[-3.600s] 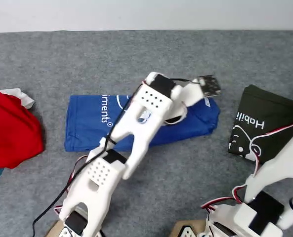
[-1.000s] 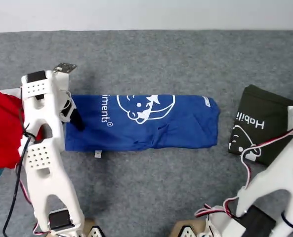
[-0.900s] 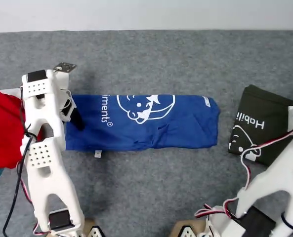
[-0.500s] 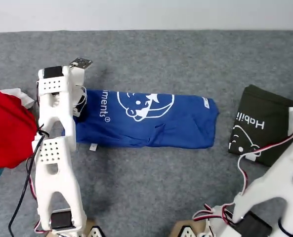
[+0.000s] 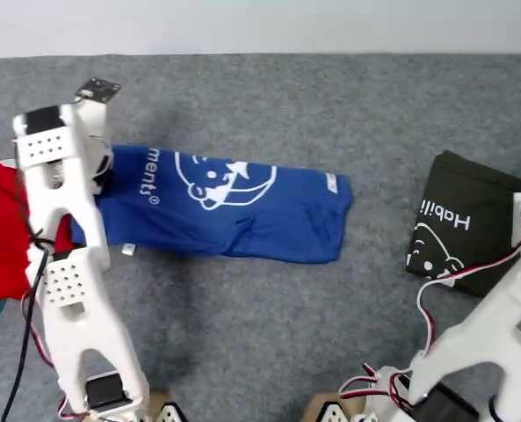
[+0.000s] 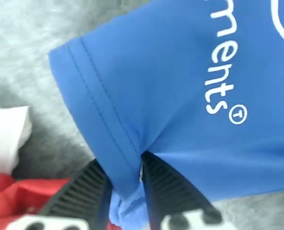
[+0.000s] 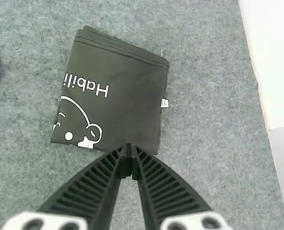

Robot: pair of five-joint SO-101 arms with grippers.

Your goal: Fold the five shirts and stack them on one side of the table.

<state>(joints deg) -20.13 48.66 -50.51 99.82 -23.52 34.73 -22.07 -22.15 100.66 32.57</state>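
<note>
Blue shirt (image 5: 225,207): long folded strip, print up, slanting from upper left of the high view down toward centre; lies on the table (image 5: 286,105).
Left gripper (image 6: 125,179): at the strip's left end, upper left of the high view; fingers (image 6: 170,184) pinch the corner of the blue shirt, cloth bunched between them.
Grip spot: right on the stitched hem (image 6: 96,103), where the fabric doubles.
Right gripper (image 7: 128,151): fingers pressed together, nothing between them; tips sit over the near edge of the dark shirt (image 7: 113,91), well above it, not touching.
Dark shirt place: folded square at the right edge of the high view, well apart from the blue shirt.
Red shirt (image 5: 5,229): loose heap at the left edge of the high view, white cloth (image 6: 5,136) just beside it.
Table surface: grey, fuzzy, felt-like.
Weight: light, thin knit by the look.
Stiffness: none, limp; probably sags and drapes from any single pinch.
Slip: likely grabs on the fuzzy cover, so it drags rather than glides; the folded layers could shear apart.
Fragile: no, firm squeeze is fine.
Where to hold: hems and corners, catching every layer of the strip; mid-panel pinches would likely lift only the top layer.
One-point hold: the far corner of that end will probably trail and skew the strip.
Better hold: both corners of one short end, or pin the middle with the free gripper while folding the end over.
Watch: the red heap close by could snag the held end.
</note>
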